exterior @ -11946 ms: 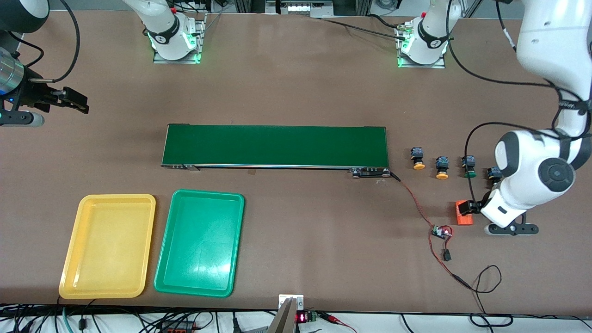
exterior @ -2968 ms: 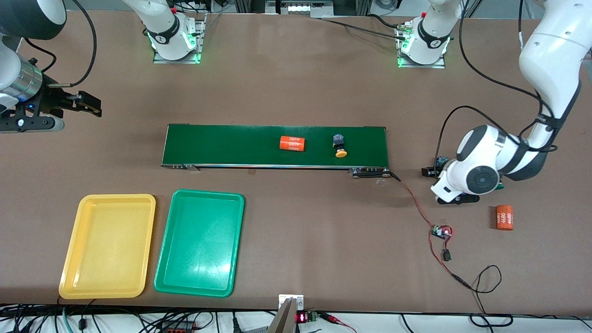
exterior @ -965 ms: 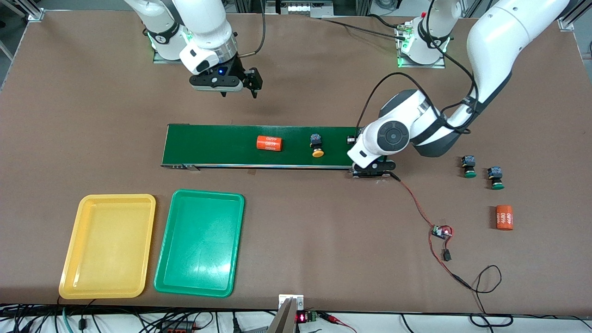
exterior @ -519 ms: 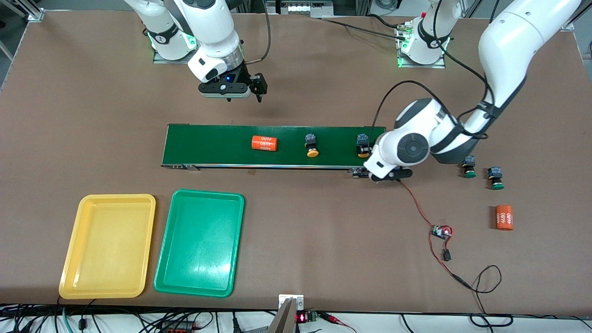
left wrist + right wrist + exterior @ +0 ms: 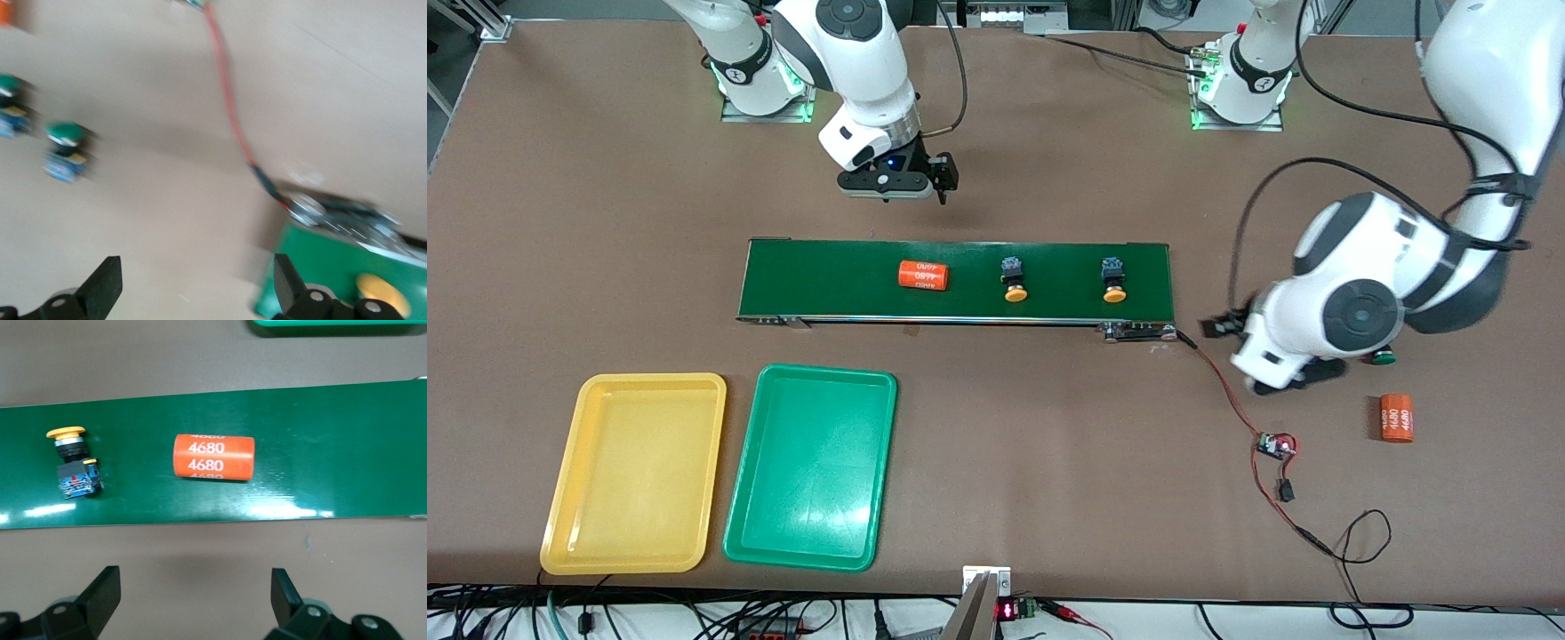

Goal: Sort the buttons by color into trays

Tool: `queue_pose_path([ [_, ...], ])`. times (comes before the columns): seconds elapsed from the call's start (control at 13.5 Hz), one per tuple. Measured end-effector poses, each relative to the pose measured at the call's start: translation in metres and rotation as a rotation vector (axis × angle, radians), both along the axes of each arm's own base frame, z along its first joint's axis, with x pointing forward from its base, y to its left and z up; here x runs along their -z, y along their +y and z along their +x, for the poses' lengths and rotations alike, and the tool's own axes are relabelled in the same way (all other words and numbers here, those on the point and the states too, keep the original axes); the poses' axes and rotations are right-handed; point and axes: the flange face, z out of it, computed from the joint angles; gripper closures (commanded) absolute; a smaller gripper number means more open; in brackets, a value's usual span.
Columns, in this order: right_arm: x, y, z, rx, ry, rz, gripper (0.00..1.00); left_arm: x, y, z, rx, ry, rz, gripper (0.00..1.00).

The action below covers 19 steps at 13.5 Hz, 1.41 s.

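Observation:
Two yellow buttons (image 5: 1014,279) (image 5: 1112,279) lie on the dark-green belt (image 5: 956,263); the right wrist view shows one yellow button (image 5: 70,463). Two green buttons (image 5: 65,150) (image 5: 10,107) lie on the table off the belt's end toward the left arm; in the front view only one green cap (image 5: 1384,357) shows past the arm. My left gripper (image 5: 1218,327) (image 5: 195,273) is open and empty over the table between belt and green buttons. My right gripper (image 5: 945,182) (image 5: 195,583) hangs open and empty beside the belt. The yellow tray (image 5: 636,471) and green tray (image 5: 811,467) hold nothing.
An orange cylinder marked 4680 (image 5: 923,275) (image 5: 214,457) rides on the belt, and another such cylinder (image 5: 1397,418) lies near the green buttons. A red wire (image 5: 1227,391) runs from the belt's end to a small circuit board (image 5: 1276,444).
The left gripper opened, left the second yellow button on the belt and swung away toward the green buttons. Everything on the belt drifted toward the right arm's end. The right gripper moved closer to the belt.

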Motion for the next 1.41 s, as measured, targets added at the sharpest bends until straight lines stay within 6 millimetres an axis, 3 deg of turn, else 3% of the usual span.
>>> queue_pose_path([
  [0.37, 0.018, 0.019, 0.017, -0.001, -0.004, 0.003, 0.00, 0.054, 0.137, 0.022, 0.140, 0.029, 0.102, 0.00],
  [0.59, 0.043, 0.037, 0.027, -0.020, 0.016, 0.005, 0.00, 0.073, 0.186, 0.033, 0.225, -0.025, 0.076, 0.00],
  [0.89, 0.059, 0.047, 0.042, -0.034, 0.026, 0.008, 0.00, 0.108, 0.256, 0.045, 0.417, -0.136, 0.030, 0.00],
  [1.04, 0.066, 0.049, 0.046, -0.048, 0.023, 0.000, 0.00, 0.116, 0.270, 0.051, 0.574, -0.179, 0.001, 0.00],
  [1.41, 0.090, 0.053, 0.059, -0.042, 0.030, 0.002, 0.00, 0.126, 0.265, 0.057, 0.793, -0.199, -0.038, 0.00],
])
